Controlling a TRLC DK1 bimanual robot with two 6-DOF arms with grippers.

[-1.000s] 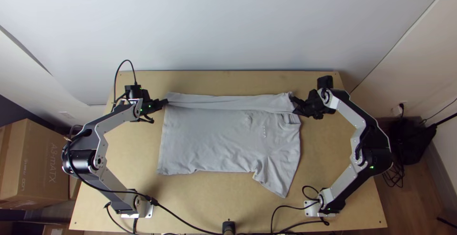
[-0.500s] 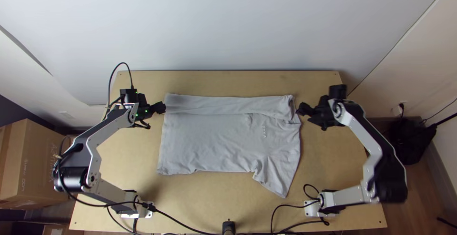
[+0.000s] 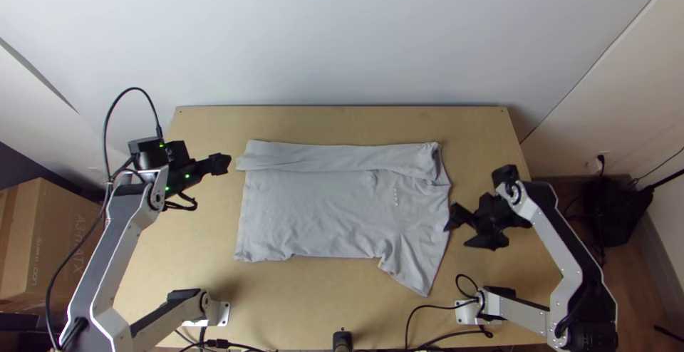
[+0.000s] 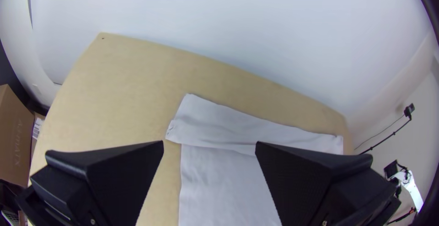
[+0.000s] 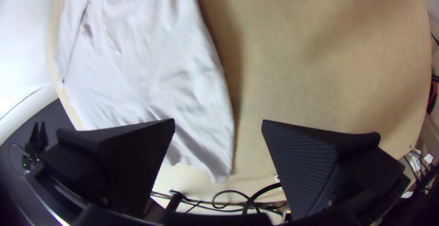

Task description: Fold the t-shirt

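The left arm (image 3: 120, 238) is running out of the top view at seven o'clock. The left gripper (image 3: 224, 164) is gaping wide, empty, at ten o'clock from the grey T-shirt (image 3: 320, 209), whose folded twelve-o'clock strip is hiding cloth beneath. At four, the right gripper (image 3: 457, 236) is gaping wide, empty.

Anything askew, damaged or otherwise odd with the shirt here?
One small thing: the folded strip along the t-shirt's far side is askew, its left end jutting past the body's edge beneath. The near sleeve sticks out, but that fits a half-done fold. I see no damage.
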